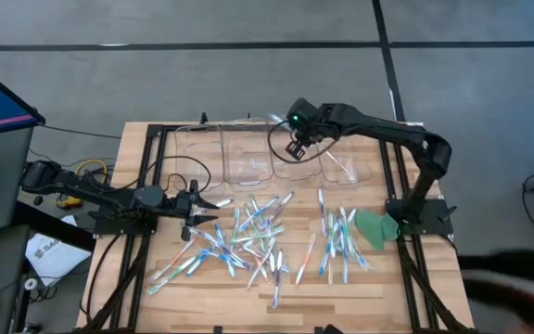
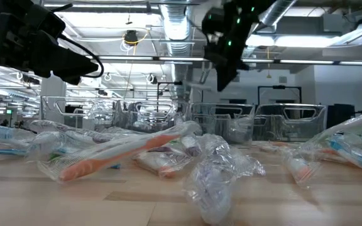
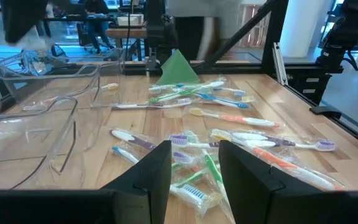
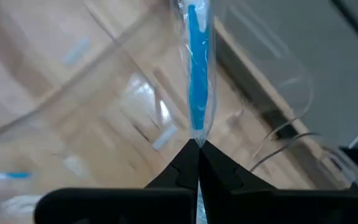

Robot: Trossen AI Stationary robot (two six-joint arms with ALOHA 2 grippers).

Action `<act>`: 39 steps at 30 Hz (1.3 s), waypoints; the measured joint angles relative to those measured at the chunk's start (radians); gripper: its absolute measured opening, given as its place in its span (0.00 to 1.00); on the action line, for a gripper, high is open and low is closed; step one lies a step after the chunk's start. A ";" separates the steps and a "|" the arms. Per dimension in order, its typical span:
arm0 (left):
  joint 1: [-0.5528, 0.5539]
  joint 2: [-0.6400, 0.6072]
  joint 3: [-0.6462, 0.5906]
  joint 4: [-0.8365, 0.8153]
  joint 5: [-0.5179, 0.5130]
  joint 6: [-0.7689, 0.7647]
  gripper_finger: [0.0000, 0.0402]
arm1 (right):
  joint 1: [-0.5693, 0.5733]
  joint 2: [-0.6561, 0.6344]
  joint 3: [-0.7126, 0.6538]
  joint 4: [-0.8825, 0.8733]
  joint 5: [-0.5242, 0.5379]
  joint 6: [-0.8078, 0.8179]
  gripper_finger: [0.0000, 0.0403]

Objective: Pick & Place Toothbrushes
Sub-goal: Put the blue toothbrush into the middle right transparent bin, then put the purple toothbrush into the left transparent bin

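Wooden surface (image 1: pixel 137 148) viewed from above, carrying a row of clear bins (image 1: pixel 248 153) along its far edge and a green triangular piece (image 1: pixel 375 228) near its right edge. Loose toothbrushes (image 1: pixel 248 243) lie scattered over the middle and near half of the surface. Right gripper (image 1: pixel 295 148) is raised above the bins at the far edge, its fingers closed on 1 wrapped blue toothbrush (image 4: pixel 197 74). Left gripper (image 1: pixel 213 210) hovers near the left edge, just beside the scattered pile, fingers (image 3: pixel 151 171) parted and holding nothing.
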 joint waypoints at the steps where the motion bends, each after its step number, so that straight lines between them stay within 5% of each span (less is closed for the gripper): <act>1: 0.000 0.000 0.000 0.000 0.000 0.000 0.32 | -0.009 0.015 0.000 0.000 -0.007 0.005 0.00; 10: 0.000 0.000 0.000 0.000 0.000 -0.004 0.32 | -0.028 0.088 0.000 -0.013 -0.033 -0.043 0.02; 25: 0.000 0.000 0.000 0.000 -0.001 -0.001 0.32 | 0.010 0.082 0.034 -0.063 -0.032 -0.020 0.26; 33: 0.000 0.000 0.000 0.000 0.005 -0.020 0.32 | 0.135 0.065 0.212 -0.279 -0.030 -0.017 0.26; 39: 0.000 0.000 0.000 0.000 0.006 -0.019 0.32 | 0.310 -0.005 0.219 -0.370 -0.030 0.000 0.24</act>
